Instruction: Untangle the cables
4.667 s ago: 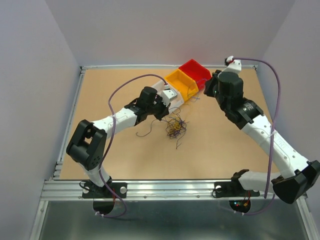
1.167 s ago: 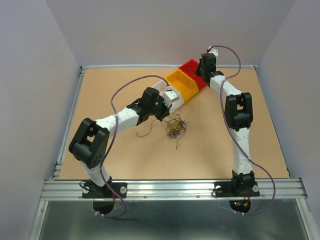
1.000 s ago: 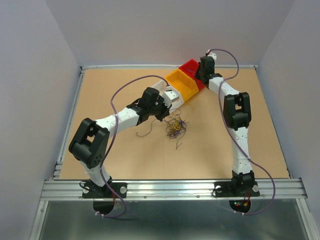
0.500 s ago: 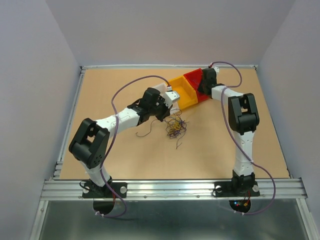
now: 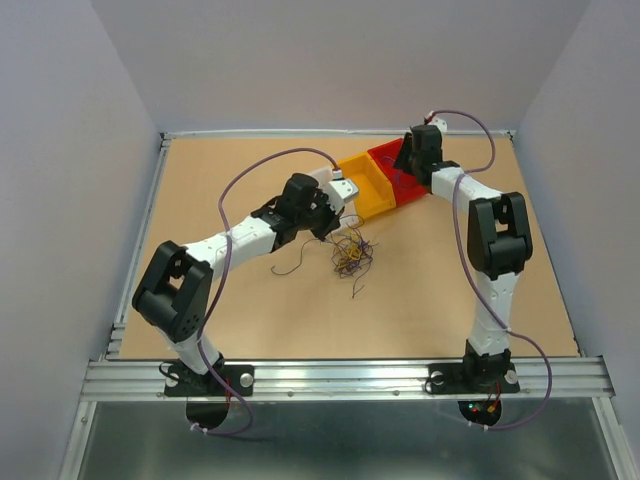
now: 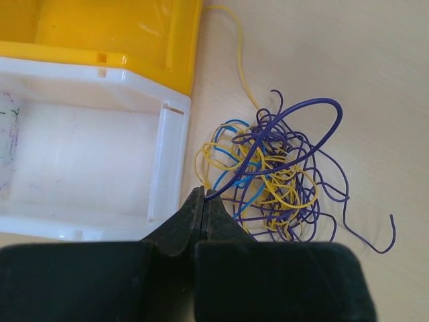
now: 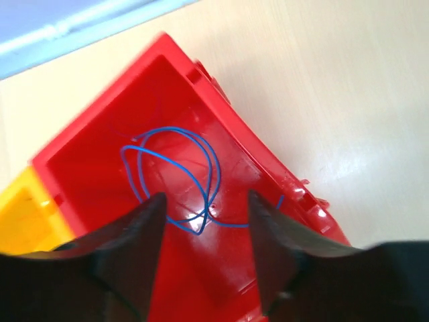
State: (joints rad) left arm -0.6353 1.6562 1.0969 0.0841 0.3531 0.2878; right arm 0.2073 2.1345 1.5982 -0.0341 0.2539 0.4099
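L gripper, pinching a purple wire, should draw it slow & left off the clump; R gripper is spread above red bin.

Legible text: none being displayed. Unreadable greenish marks are being shown on white bin, up-left of left gripper.

The cables are showing yellow, dark purple and blue, alongside a white bin, yellow bin and red bin.
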